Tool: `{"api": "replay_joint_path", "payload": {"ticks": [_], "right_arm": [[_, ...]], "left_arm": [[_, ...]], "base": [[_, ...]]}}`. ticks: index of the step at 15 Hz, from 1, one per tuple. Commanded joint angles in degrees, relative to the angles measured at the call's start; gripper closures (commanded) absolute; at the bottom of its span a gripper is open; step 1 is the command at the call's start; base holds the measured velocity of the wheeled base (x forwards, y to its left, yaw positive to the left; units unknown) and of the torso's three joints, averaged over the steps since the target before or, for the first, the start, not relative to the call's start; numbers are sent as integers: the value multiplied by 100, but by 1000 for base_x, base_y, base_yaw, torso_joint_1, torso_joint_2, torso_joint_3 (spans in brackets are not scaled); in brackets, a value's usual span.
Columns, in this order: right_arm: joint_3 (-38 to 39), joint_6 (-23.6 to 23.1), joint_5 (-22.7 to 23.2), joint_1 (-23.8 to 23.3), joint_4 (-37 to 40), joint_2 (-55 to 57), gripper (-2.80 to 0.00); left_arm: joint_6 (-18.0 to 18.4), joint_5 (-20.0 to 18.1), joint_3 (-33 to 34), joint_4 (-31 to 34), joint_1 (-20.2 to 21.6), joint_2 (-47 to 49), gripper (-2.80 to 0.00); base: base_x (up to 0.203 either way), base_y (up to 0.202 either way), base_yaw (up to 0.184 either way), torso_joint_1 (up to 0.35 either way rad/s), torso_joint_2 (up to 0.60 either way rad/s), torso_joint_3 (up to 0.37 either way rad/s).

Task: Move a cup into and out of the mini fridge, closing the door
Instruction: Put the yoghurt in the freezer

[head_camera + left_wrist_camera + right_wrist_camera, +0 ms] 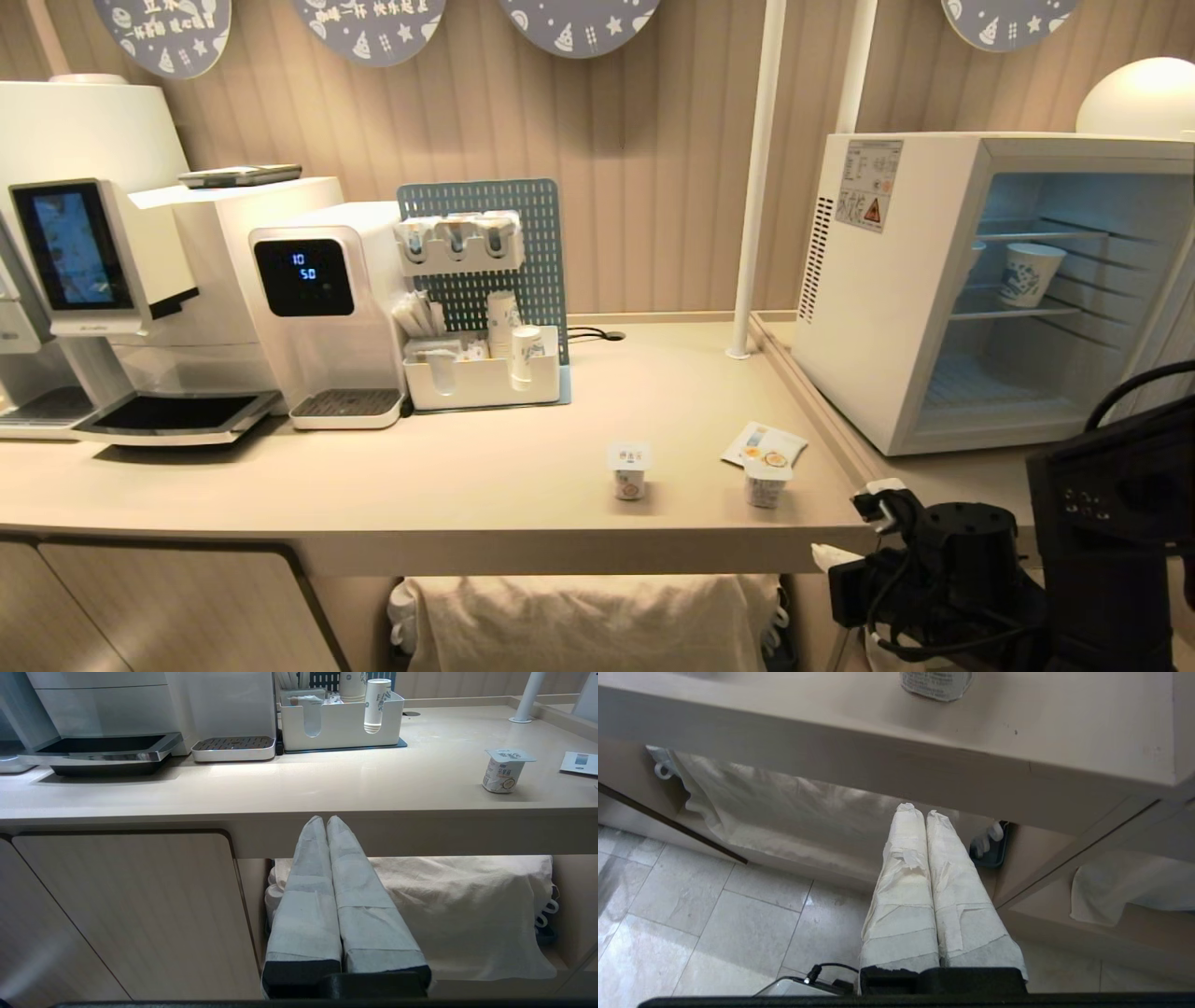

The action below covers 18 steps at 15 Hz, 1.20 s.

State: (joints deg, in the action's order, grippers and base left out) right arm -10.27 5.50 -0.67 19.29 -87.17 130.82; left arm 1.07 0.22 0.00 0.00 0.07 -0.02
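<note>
counter: long beige countertop [373, 504] across the middle of the head frame; white water dispenser with black screen [317, 308] and white caddy of paper cups [485, 373] at centre left; two small sealed yogurt pots [630, 471] lower centre
fridge: boxy white countertop mini fridge [887, 299] at right of the head frame; interior with wire shelves exposed; the door itself is past the right edge, not clearly seen
cup: white paper cup with blue pattern [1030, 273] upright on the lower wire shelf, upper right of frame; a second pale shape just left of it, too hidden to tell
progress: judged, cup is in the fridge, door open; left to do looks like taking the cup out and shutting the door; which pass this is cannot be told
right gripper: right gripper [923, 812], tape-wrapped fingers [901, 896] pressed together, holding nothing; sits below the counter's front edge over the tiled floor; black arm at lower right of head frame; cup is well apart, up and beyond it
left gripper: left gripper [325, 820], wrapped fingers pressed together, empty; parked under the counter edge, in front of a cream cloth [467, 905]; well apart from the fridge
</note>
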Motion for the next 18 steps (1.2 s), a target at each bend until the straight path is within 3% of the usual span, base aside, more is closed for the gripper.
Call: {"api": "replay_joint_path", "payload": {"ticks": [1,9,14,15,16,18], "right_arm": [[-184,4,-10,-1,-49,145,0],[-900,-248,-608,-11,-49,462,0],[-1885,-318,-721,12,1099,356,0],[-1997,-323,-731,16,1303,326,-60],[-2050,-330,-733,14,1455,316,-280],[-2193,-310,-726,1,1564,344,-280]], "left_arm": [[-2,4,9,0,1,-6,0],[-37,4,16,0,1,-6,0],[-72,4,9,6,1,0,0],[-72,4,9,0,1,-6,0],[-72,4,9,0,1,-6,0],[-64,4,18,6,1,-6,0]], "base": [[0,0,0,0,0,0],[0,0,0,0,0,0],[0,0,0,0,0,0],[0,0,0,0,0,0],[0,0,0,0,0,0],[0,0,0,0,0,0]]}}
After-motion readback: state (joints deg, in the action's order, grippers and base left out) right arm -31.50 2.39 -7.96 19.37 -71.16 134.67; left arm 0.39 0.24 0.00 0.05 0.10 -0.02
